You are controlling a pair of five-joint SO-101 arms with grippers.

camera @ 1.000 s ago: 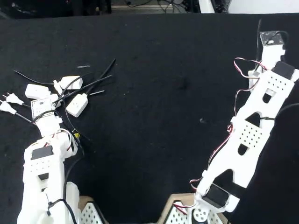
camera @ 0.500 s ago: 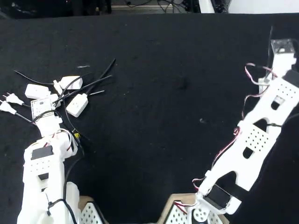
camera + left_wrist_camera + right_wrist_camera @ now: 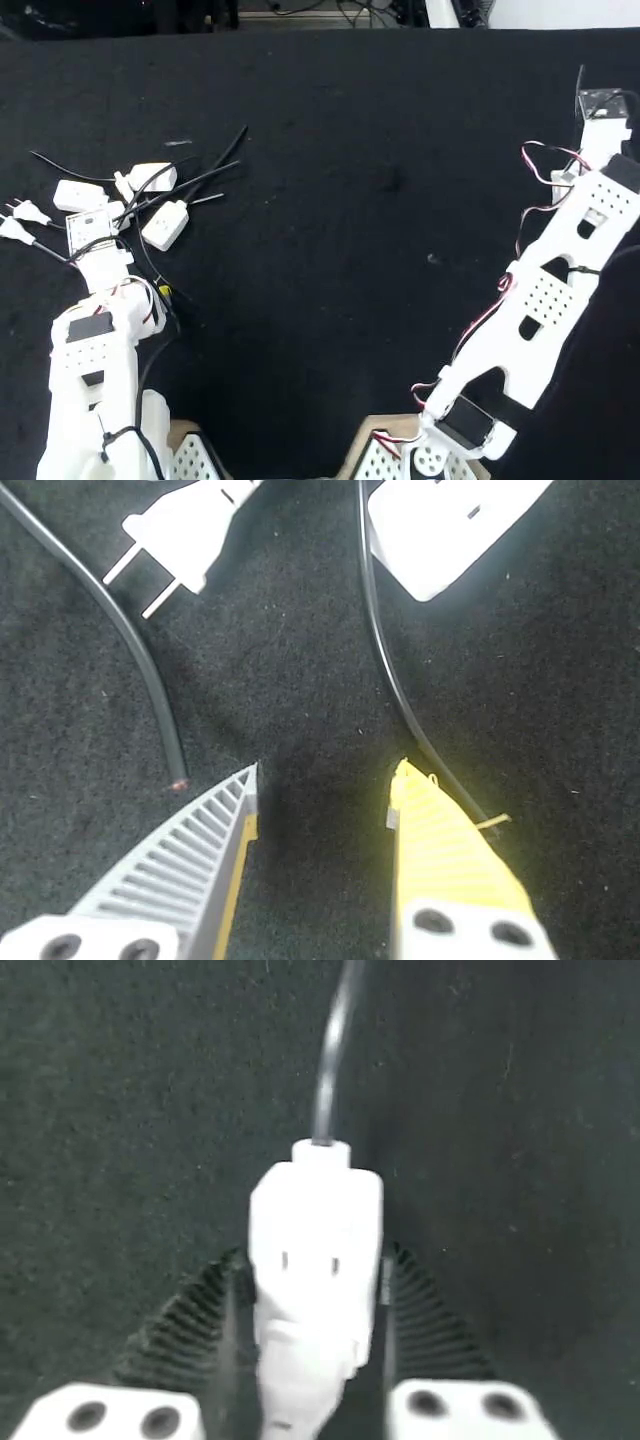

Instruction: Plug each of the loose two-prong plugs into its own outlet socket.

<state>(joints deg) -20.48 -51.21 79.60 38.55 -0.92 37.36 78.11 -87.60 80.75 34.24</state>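
Our right hand (image 3: 315, 1260) is opening around the white cabled two-slot socket (image 3: 315, 1215), while our left hand (image 3: 325, 775) gapes apart, a white two-prong plug (image 3: 185, 530) just ahead.

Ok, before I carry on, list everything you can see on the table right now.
two-prong plugs: two, white, far left edge
outlet sockets: about three, white, left cluster
cabled socket: one, white, between the right gripper's fingers
cables: several, black, tangled through the left cluster
table cloth: one, black, under everything
left gripper: open, over bare cloth beside the cluster
right gripper: opening around the cabled socket, far right
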